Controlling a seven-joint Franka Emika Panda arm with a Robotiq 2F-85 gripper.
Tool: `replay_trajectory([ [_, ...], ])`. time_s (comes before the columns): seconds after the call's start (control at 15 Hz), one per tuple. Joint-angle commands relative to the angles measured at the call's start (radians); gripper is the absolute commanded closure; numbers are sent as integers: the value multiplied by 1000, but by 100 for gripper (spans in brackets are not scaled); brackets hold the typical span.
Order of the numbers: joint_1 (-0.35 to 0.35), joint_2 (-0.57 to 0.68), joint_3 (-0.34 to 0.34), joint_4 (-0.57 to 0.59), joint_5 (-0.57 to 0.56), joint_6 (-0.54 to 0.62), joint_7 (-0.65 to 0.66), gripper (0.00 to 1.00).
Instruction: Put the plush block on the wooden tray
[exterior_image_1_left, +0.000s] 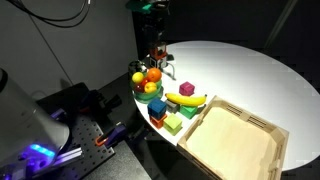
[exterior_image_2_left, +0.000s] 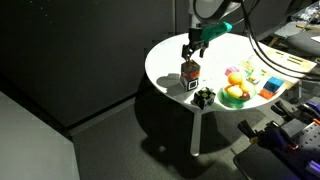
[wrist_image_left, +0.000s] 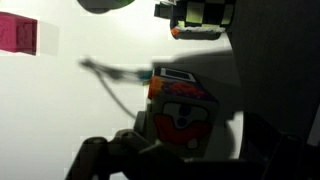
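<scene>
The plush block (wrist_image_left: 181, 108) fills the middle of the wrist view, showing a red and white face with an orange top. It stands on the white round table near the far edge in an exterior view (exterior_image_2_left: 190, 76). My gripper (wrist_image_left: 186, 148) is open, with a dark finger on each side of the block and a strip of white table showing between the block and one finger. In both exterior views the gripper (exterior_image_2_left: 191, 55) (exterior_image_1_left: 160, 55) hangs right over the block. The wooden tray (exterior_image_1_left: 236, 140) lies at the table's opposite side, empty.
A bowl of fruit (exterior_image_1_left: 148, 86), a banana (exterior_image_1_left: 187, 98) and several small blocks (exterior_image_1_left: 165, 115) lie between the gripper and the tray. A dark multicoloured cube (exterior_image_2_left: 204, 97) sits next to the plush block. A pink block (wrist_image_left: 18, 33) and a thin cable (wrist_image_left: 110, 72) lie nearby.
</scene>
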Motion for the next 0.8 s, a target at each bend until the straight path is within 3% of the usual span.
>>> replay_trajectory([
  [0.0, 31, 26, -27, 24, -28, 20, 80, 0],
  [0.73, 72, 83, -77, 61, -90, 20, 161, 0],
])
